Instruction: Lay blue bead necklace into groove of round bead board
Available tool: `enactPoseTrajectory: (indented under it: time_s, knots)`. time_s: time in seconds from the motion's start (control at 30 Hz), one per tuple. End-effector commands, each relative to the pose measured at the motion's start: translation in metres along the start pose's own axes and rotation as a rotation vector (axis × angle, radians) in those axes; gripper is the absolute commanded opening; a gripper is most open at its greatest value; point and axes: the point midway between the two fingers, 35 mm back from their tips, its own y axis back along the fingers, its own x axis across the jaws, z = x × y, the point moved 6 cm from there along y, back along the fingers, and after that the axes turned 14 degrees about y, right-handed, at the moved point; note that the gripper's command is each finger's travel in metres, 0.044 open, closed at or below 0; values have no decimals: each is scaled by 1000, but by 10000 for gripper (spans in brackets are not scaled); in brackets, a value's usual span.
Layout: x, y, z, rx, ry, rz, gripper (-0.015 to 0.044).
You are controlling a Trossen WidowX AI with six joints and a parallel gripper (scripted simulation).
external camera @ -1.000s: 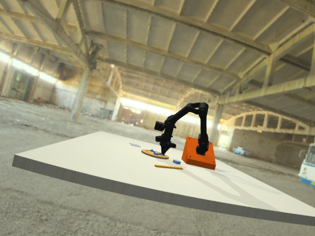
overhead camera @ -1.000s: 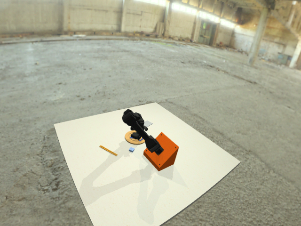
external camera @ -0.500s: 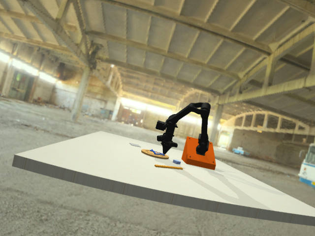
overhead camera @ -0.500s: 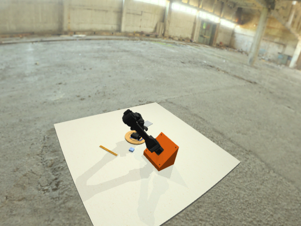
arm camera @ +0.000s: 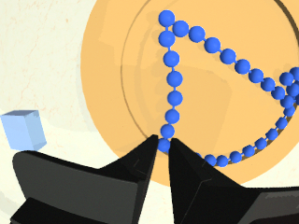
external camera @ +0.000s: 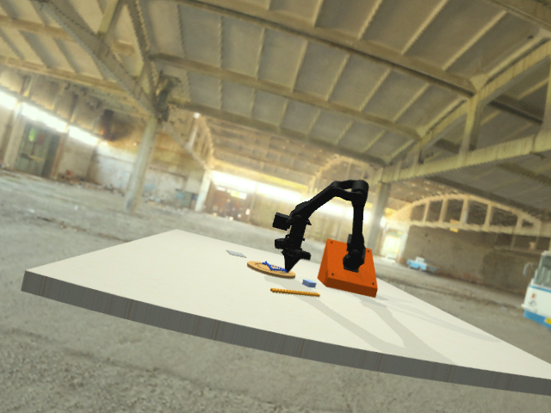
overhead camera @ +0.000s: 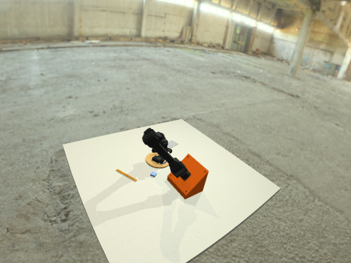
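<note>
The round wooden bead board lies flat, with the blue bead necklace on it. In the wrist view, a lower-right arc of beads follows the groove. A straight run crosses the board's inside from the fingertips to a corner at the top, and a slanting run goes from there to a bunch at the right edge. My gripper is shut on the necklace at the board's near edge, low over the groove. The fingers hide some beads, and the bunch is partly cut off.
A light blue block sits beside the board. An orange-yellow beaded strip lies farther out. A thin grey square lies beyond the board. The orange arm base stands nearby.
</note>
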Motion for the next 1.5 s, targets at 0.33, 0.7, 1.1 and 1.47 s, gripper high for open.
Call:
enactPoseTrajectory:
  time_s: [0.33,0.7,1.1,1.47]
  knots:
    - [0,0,0,0,0,0,315]
    - [1,5,-1,2,-6,8,440]
    - [1,5,-1,2,-6,8,440]
    - [-4,38,9,3,-149,7,178]
